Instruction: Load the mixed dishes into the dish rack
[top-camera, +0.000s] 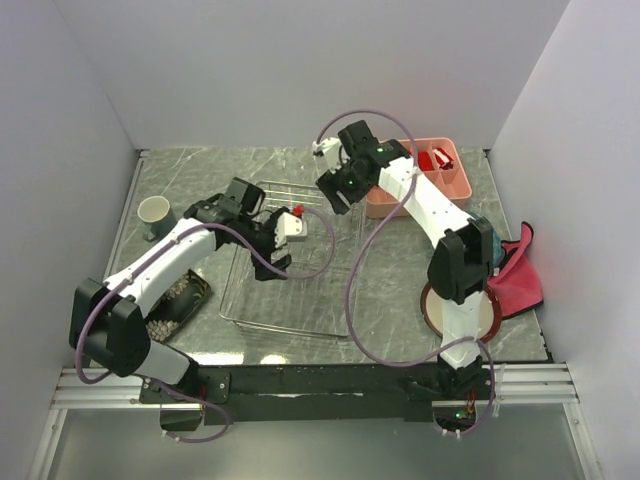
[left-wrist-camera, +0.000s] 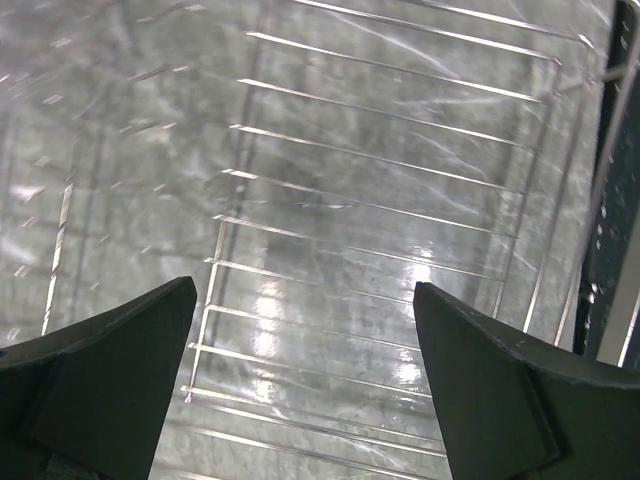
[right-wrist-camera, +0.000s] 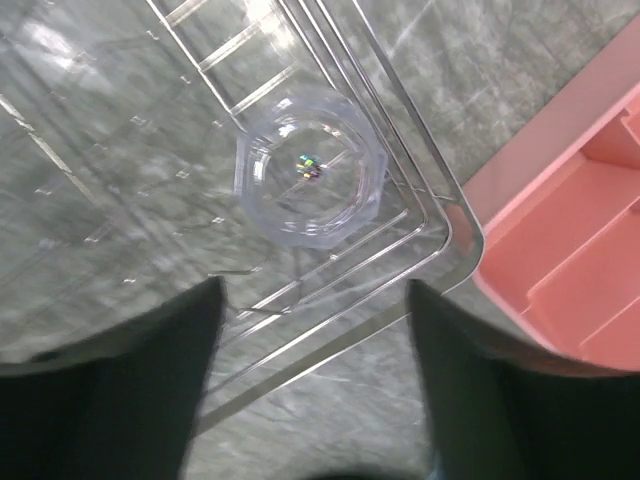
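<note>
Right gripper (right-wrist-camera: 315, 390): jaws wide apart, nothing between. Clear glass (right-wrist-camera: 310, 180) just ahead of fingertips, centred on gap, not touching, sitting in corner of dish rack (right-wrist-camera: 440, 215). Pink tray (right-wrist-camera: 560, 270) off right-hand jaw, outside rack. Left gripper (left-wrist-camera: 305, 400): 2 jaws spread, empty; only rack wires beneath.

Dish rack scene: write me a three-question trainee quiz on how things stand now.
1. True or false: the clear glass stands inside the dish rack.
2. What sits just outside the rack corner nearest the glass? A) mug B) pink compartment tray C) cloth
3. Fill in: the left fingers are ___ and hold nothing.
Key: 1 true; 2 B; 3 open.
</note>
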